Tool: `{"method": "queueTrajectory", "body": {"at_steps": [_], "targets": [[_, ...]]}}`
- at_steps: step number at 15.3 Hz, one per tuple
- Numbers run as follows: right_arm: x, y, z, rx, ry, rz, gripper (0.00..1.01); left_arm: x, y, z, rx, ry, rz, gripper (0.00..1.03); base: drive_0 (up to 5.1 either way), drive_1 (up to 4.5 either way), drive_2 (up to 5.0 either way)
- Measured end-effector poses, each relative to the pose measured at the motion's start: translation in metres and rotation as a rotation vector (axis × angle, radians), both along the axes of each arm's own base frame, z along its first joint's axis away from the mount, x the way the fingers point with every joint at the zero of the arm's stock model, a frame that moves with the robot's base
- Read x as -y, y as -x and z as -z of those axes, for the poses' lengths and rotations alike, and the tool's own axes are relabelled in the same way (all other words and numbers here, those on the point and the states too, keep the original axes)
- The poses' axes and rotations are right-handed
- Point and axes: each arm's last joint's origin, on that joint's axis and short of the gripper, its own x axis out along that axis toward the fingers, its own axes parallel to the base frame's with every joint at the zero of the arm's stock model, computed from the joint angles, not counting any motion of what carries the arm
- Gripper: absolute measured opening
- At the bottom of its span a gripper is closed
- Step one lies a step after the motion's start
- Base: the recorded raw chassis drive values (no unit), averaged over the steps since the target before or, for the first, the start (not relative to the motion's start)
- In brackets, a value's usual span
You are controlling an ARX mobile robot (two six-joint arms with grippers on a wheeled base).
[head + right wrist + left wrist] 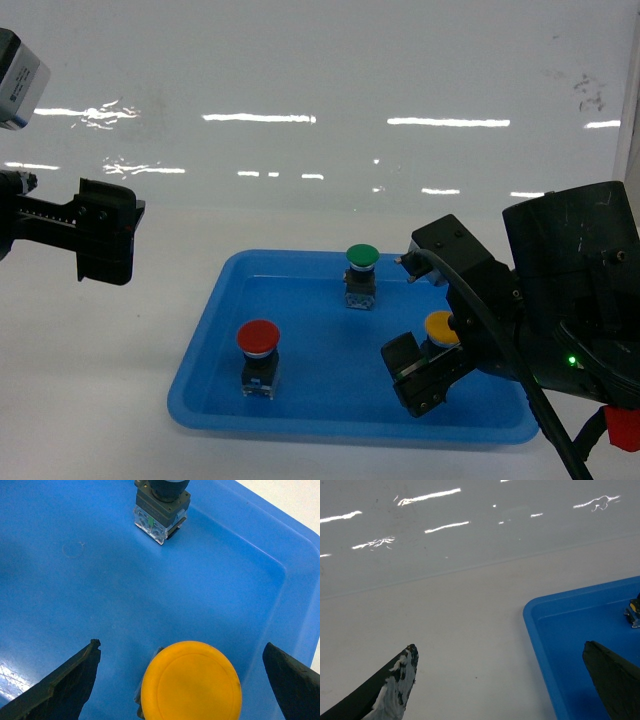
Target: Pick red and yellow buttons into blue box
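The left gripper [105,232] is hanging out to the left over the white table [100,380], with its fingers wide apart and holding nothing, and the edge of the shallow blue tray [540,630] is sitting just to its right. Inside that tray the red button [258,340] is standing to the left of the right gripper [182,680], and the green button [361,258] is standing just past it. The right gripper is reaching into the tray with its fingers wide apart, and the yellow button [191,682] is sitting between them, untouched; no writing can be read anywhere.
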Motion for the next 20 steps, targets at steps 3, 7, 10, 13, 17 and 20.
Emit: {"method": "queueTrajectory", "body": {"at_steps": [3, 7, 10, 13, 17, 20], "targets": [[0.0, 0.001, 0.012, -0.03, 0.012, 0.004, 0.98, 0.0, 0.0, 0.0, 0.0, 0.0, 0.0, 0.98, 0.0, 0.0, 0.0], [-0.003, -0.001, 0.016, 0.001, 0.023, 0.001, 0.98, 0.0, 0.0, 0.0, 0.0, 0.0, 0.0, 0.98, 0.0, 0.0, 0.0], [-0.004, -0.001, 0.015, 0.01, 0.028, -0.01, 0.88, 0.0, 0.0, 0.0, 0.0, 0.0, 0.0, 0.98, 0.0, 0.0, 0.0], [-0.004, -0.001, 0.015, 0.011, 0.029, -0.011, 0.51, 0.0, 0.0, 0.0, 0.0, 0.0, 0.0, 0.98, 0.0, 0.0, 0.0], [-0.005, -0.001, 0.015, 0.015, 0.029, -0.013, 0.3, 0.0, 0.0, 0.0, 0.0, 0.0, 0.0, 0.98, 0.0, 0.0, 0.0], [-0.005, -0.001, 0.015, 0.014, 0.029, -0.013, 0.3, 0.0, 0.0, 0.0, 0.0, 0.0, 0.0, 0.98, 0.0, 0.0, 0.0]]}}
